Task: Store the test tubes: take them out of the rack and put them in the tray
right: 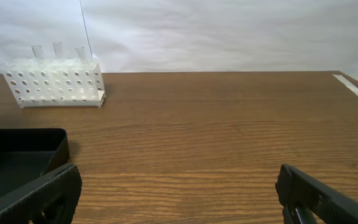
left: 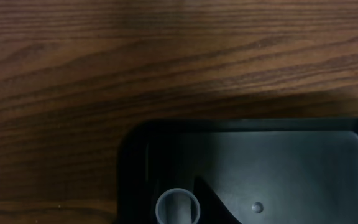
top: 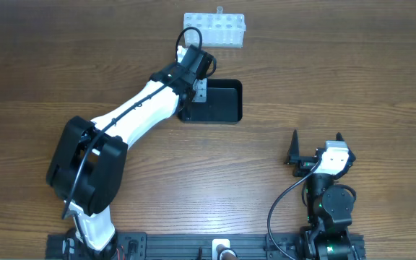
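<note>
Overhead, the white perforated plastic rack stands at the far edge of the brown wooden worktop. The black rectangular plastic tray lies just nearer, toward the worktop's middle. The left gripper hangs over the tray's left end. The right gripper sits well apart, toward the near right corner, fingers spread wide with nothing between them.

From the left wrist, the open mouth of a clear plastic test tube shows end-on above the tray, just inside one corner. Upright like that, it looks clamped in the left gripper, though the fingers themselves are hidden. The step in hand is the carry up to the rack. It would go best to lift the tube clear of the tray's walls, keep it upright, and let go only inside a hole of the rack, so it cannot tip or roll away.

From the right wrist, three more clear tubes stand upright in the rack, beyond the tray's corner.
</note>
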Action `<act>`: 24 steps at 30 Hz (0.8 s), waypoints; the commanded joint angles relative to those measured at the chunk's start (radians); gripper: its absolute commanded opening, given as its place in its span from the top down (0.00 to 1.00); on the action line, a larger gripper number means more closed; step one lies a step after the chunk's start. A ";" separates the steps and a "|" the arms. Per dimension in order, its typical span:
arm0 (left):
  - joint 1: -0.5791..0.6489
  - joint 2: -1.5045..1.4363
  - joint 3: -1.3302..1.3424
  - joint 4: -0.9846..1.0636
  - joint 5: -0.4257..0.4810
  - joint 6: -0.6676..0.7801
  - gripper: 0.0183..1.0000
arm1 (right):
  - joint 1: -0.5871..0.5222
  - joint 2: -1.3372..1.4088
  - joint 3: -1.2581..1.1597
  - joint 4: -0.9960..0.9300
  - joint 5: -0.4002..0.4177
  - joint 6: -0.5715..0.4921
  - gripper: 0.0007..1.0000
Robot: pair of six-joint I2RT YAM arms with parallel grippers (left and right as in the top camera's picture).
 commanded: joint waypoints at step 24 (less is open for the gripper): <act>-0.026 -0.113 0.176 0.183 -0.187 0.116 0.55 | 0.006 -0.005 -0.008 -0.002 -0.004 0.003 0.01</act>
